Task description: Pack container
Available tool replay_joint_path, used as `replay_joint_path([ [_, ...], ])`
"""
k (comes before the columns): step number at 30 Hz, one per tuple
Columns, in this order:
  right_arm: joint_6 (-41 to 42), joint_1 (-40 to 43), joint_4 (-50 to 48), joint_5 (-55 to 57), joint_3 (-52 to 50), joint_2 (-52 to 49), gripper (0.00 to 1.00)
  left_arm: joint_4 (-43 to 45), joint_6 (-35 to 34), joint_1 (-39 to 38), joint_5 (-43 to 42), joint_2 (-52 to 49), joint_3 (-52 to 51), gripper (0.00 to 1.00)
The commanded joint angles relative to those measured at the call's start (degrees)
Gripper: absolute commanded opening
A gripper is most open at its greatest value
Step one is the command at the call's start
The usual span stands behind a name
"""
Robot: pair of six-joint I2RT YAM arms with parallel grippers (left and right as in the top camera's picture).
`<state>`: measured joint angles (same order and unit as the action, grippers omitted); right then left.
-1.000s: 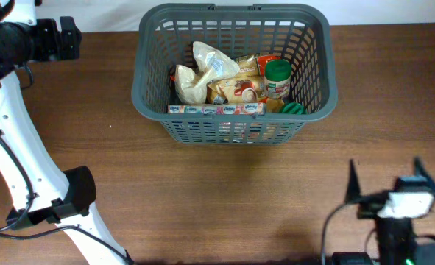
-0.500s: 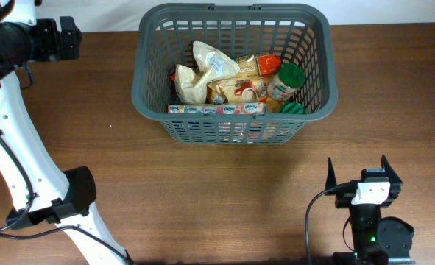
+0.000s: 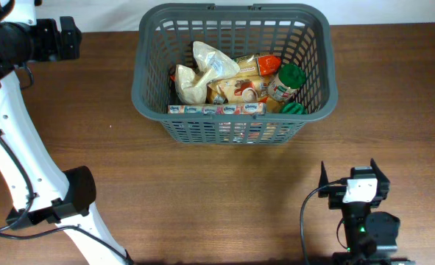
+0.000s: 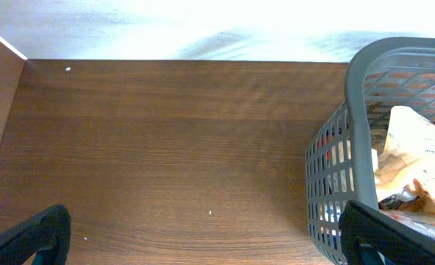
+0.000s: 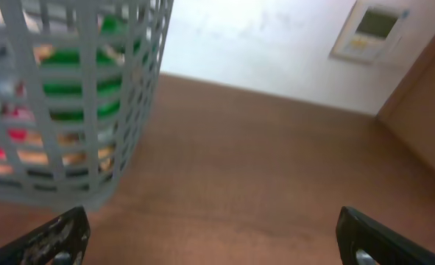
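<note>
The container (image 3: pixel 232 131), holding groceries (image 3: pixel 228 77), sits at the surface's (image 3: pixel 202 191) far edge; the right fingers (image 5: pixel 55 237) are spread open, empty, near its front-right corner, the left fingers (image 4: pixel 33 232) likewise, to its left

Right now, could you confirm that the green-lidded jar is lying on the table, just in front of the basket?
Not quite: the green-lidded jar lies tilted inside the basket, near its right end among the other groceries, not on the table. The overhead view shows it.
</note>
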<state>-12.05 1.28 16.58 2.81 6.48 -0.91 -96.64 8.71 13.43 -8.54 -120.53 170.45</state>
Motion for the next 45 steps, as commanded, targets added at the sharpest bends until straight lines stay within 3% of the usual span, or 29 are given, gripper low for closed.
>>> replay_joint_path([
  [1, 0.1, -0.5, -1.3, 0.7, -1.7, 0.7, 0.99, 0.0, -0.5, 0.3, 0.0, -0.2, -0.2, 0.99],
  [27, 0.1, -0.5, -1.3, 0.7, -1.8, 0.7, 0.99, 0.0, -0.5, 0.1, 0.0, 1.4, -2.1, 0.99],
  [35, 0.1, -0.5, -1.3, 0.7, -1.8, 0.7, 0.99, 0.2, 0.1, 0.1, 0.7, 21.2, -35.1, 0.99],
  [38, 0.1, -0.5, -1.3, 0.7, -1.8, 0.7, 0.99, 1.5, 1.2, 0.1, 7.4, 29.9, -47.0, 0.99],
  [41, 0.1, -0.5, -1.3, 0.7, -1.8, 0.7, 0.99, 10.7, 1.2, -0.9, 10.0, 38.6, -57.8, 0.99],
  [45, 0.1, -0.5, -1.3, 0.7, -1.8, 0.7, 0.99, 30.4, 1.2, -5.5, 9.9, 50.4, -72.5, 0.99],
])
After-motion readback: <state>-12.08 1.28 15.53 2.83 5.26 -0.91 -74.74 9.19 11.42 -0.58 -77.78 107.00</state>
